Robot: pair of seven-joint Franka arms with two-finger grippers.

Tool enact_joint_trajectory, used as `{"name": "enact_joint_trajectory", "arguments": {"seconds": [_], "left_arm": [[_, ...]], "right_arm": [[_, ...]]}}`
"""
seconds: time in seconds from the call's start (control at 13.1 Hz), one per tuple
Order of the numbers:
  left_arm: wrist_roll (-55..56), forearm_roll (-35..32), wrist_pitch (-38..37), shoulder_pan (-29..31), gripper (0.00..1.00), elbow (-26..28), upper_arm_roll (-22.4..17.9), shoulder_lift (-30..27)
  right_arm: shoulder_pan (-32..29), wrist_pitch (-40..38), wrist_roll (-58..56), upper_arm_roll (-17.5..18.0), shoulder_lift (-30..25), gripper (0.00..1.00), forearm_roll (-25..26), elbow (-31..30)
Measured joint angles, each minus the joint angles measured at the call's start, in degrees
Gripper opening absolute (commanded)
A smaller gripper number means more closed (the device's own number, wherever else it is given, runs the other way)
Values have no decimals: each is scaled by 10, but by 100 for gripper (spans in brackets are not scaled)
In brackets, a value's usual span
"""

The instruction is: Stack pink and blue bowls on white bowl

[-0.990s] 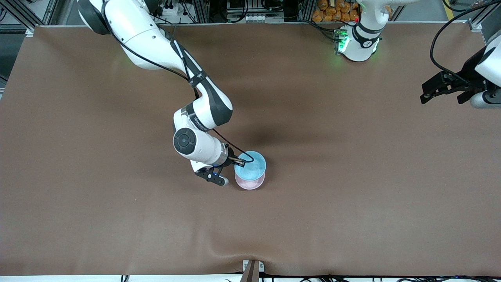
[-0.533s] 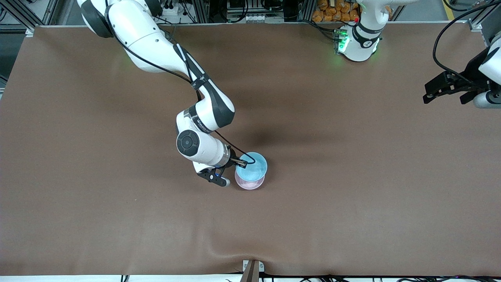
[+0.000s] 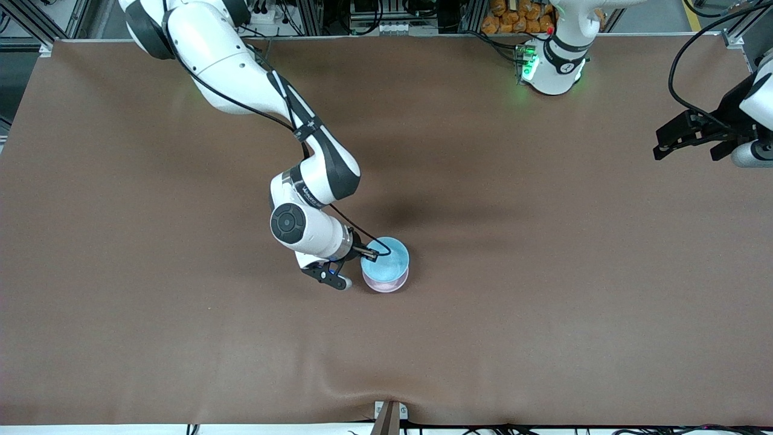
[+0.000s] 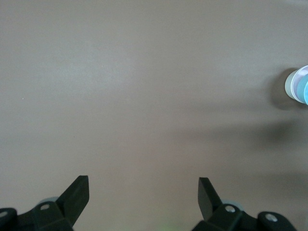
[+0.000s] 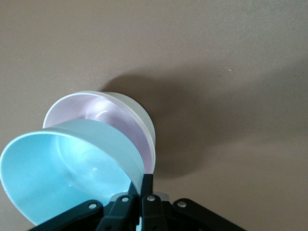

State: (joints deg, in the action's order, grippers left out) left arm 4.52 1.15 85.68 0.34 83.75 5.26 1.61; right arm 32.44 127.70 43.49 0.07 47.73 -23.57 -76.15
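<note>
Blue bowl: glossy, sky blue, tilted, held above the stack.
Pink bowl: pale, nested upright in the white bowl, mid-table.

White arms — blk joints, blk cables, blk hands.

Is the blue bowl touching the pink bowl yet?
Cannot tell. In the right wrist view the blue bowl overlaps the pink bowl, hiding any gap.

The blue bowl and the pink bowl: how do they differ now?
The blue bowl is gripped at its rim by the right gripper and held tilted above the stack; the pink bowl sits level, nested in the white bowl, untouched. Both are glossy, plain and similar in size.
</note>
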Motion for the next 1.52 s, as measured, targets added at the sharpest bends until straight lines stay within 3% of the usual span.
{"name": "enact_joint_trajectory", "arguments": {"seconds": [0.08,0.15,0.91,1.22,1.52], "left_arm": [[0,0,0,0,100,0,0,0],[0,0,0,0,100,0,0,0],[0,0,0,0,100,1,-1,0],[0,0,0,0,100,2,-1,0],[0,0,0,0,100,2,-1,0]], "right_arm": [[0,0,0,0,0,36,0,0],[0,0,0,0,1,99,0,1],[-19,3,-1,-9,-9,100,1,23],[-111,-128,-107,-16,-87,100,15,32],[-193,-265,-191,-15,-199,100,102,4]]}}
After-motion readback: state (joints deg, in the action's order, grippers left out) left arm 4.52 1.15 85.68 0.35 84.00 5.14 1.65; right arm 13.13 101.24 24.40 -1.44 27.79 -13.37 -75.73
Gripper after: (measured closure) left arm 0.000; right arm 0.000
